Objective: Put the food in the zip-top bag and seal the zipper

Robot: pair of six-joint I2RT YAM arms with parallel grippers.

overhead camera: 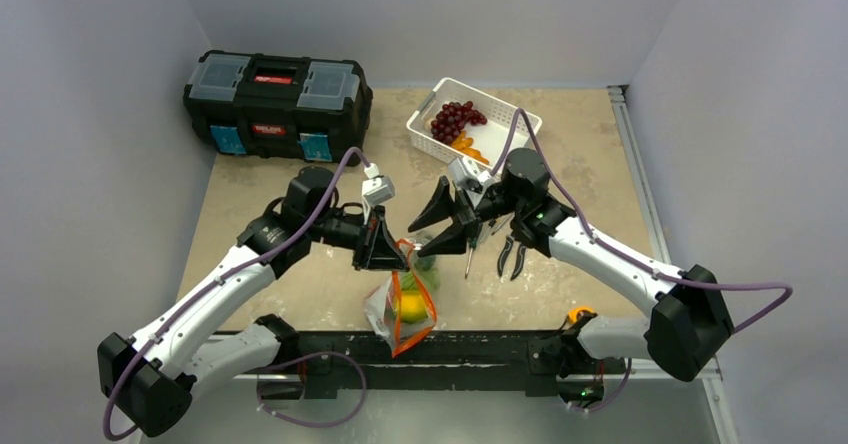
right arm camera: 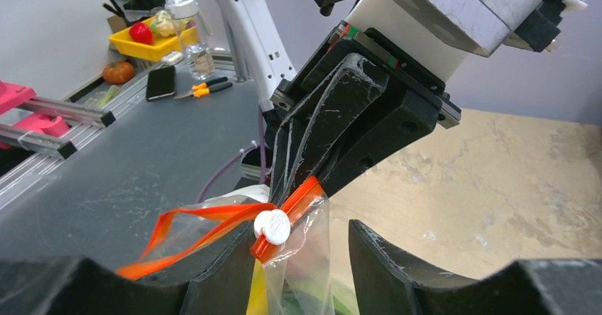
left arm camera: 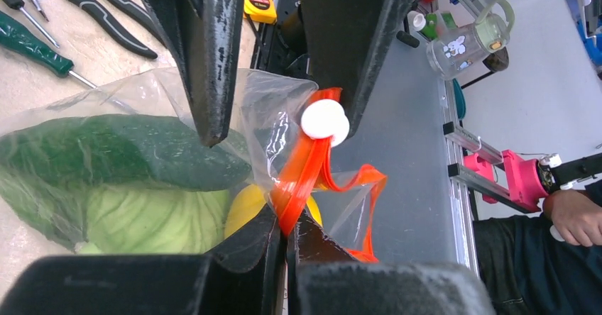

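Bag (overhead camera: pixel 380 311) hangs mouth-up, long axis roughly upright; left claw (overhead camera: pixel 392 256) pinches zipper (left arm camera: pixel 302 177).

Bare table (overhead camera: pixel 330 294) is found to the left of the zip-top bag (overhead camera: pixel 385 314) and along the far right. Passage just right of the bag is blocked by a screwdriver (overhead camera: pixel 467 262) and pliers (overhead camera: pixel 512 256). The far side is closed off by a toolbox (overhead camera: pixel 277 104) and a white basket (overhead camera: pixel 428 136).

Both arms are bent inward, wrists facing each other. Left gripper (left arm camera: pixel 285 233): fingers pressed together on the zipper (left arm camera: pixel 304 177). Right gripper (right arm camera: pixel 299 242): fingers held spread apart.
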